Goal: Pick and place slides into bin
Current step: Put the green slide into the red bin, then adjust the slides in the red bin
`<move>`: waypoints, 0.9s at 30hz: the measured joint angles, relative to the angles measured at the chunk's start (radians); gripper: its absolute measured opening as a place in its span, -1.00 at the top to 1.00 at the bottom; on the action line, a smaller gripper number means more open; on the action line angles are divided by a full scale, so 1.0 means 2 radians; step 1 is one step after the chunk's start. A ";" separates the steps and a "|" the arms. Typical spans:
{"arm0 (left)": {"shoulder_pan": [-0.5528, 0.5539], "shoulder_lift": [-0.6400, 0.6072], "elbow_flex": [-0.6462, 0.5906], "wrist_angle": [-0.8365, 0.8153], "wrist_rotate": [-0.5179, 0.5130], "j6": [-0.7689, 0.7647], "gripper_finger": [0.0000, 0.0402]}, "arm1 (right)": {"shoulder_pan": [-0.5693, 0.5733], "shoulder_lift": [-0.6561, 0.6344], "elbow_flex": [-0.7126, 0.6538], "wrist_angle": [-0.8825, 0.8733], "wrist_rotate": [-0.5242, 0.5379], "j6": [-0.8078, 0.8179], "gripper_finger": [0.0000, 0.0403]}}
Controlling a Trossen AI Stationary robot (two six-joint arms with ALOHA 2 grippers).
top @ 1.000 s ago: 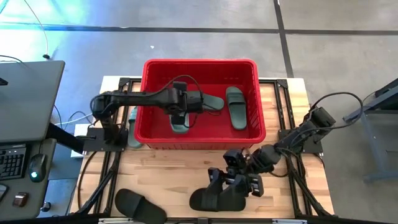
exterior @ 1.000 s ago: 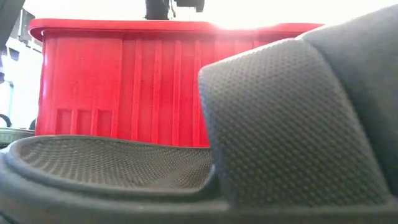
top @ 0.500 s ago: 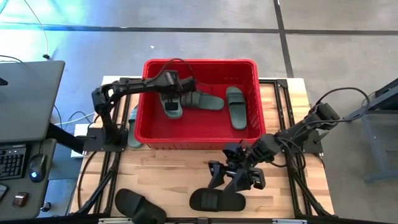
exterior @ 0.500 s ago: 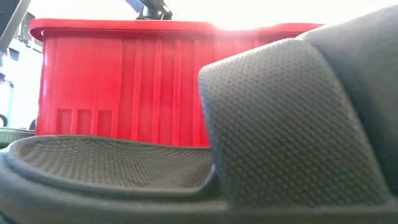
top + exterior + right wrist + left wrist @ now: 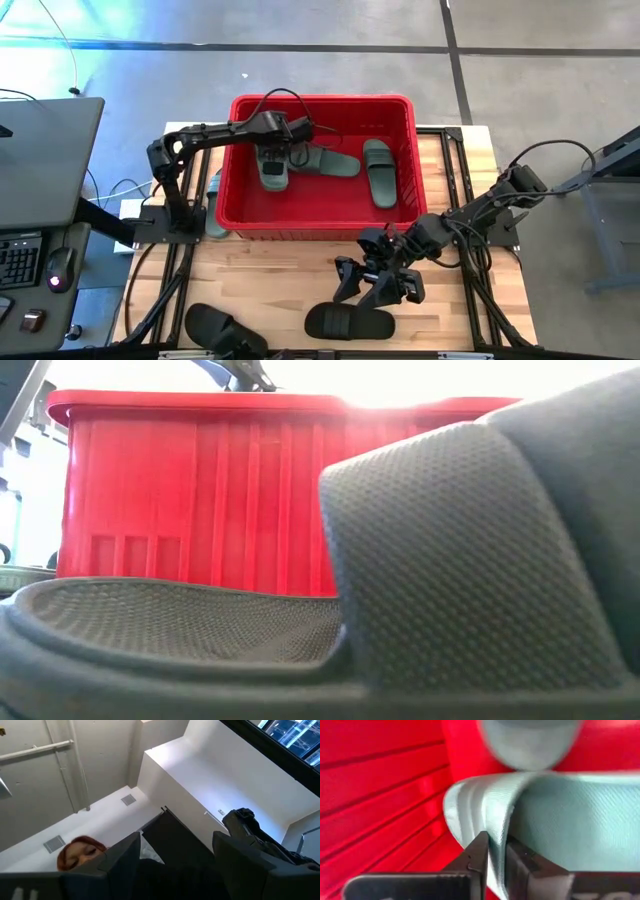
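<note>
Left claw pinches narrow on the ribbed strap of a green slide inside the red bin, its long axis running front-to-back; right claw spread wide above a black slide on the desk.

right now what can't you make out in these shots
- High view: whether the left gripper over the bin has let go of the green slide; too small. In the left wrist view its fingers flank the strap.
- Low view: a black slide fills the frame, hiding the table.
- Right wrist view: points at the ceiling; right gripper is open, its aim unseen.
</note>
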State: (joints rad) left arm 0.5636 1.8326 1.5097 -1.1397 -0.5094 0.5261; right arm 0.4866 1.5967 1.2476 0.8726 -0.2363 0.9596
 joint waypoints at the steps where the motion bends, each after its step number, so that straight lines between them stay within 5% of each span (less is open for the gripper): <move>1: 0.000 0.001 0.000 -0.006 0.012 0.004 0.78 | 0.001 0.000 0.000 0.000 0.000 0.000 -0.18; 13: -0.001 0.008 0.018 -0.070 0.039 -0.022 0.15 | 0.006 0.000 0.000 0.000 0.000 0.000 -0.18; 20: -0.022 0.008 0.132 -0.150 0.051 -0.082 0.16 | -0.001 0.000 0.000 0.000 0.000 0.000 -0.18; 27: -0.061 0.007 0.216 -0.051 0.164 -0.112 0.27 | -0.019 0.000 0.000 0.000 -0.004 0.002 -0.18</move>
State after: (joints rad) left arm 0.4422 1.8471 1.9415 -1.2425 -0.1805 0.3014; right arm 0.4479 1.5967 1.2476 0.8723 -0.2452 0.9633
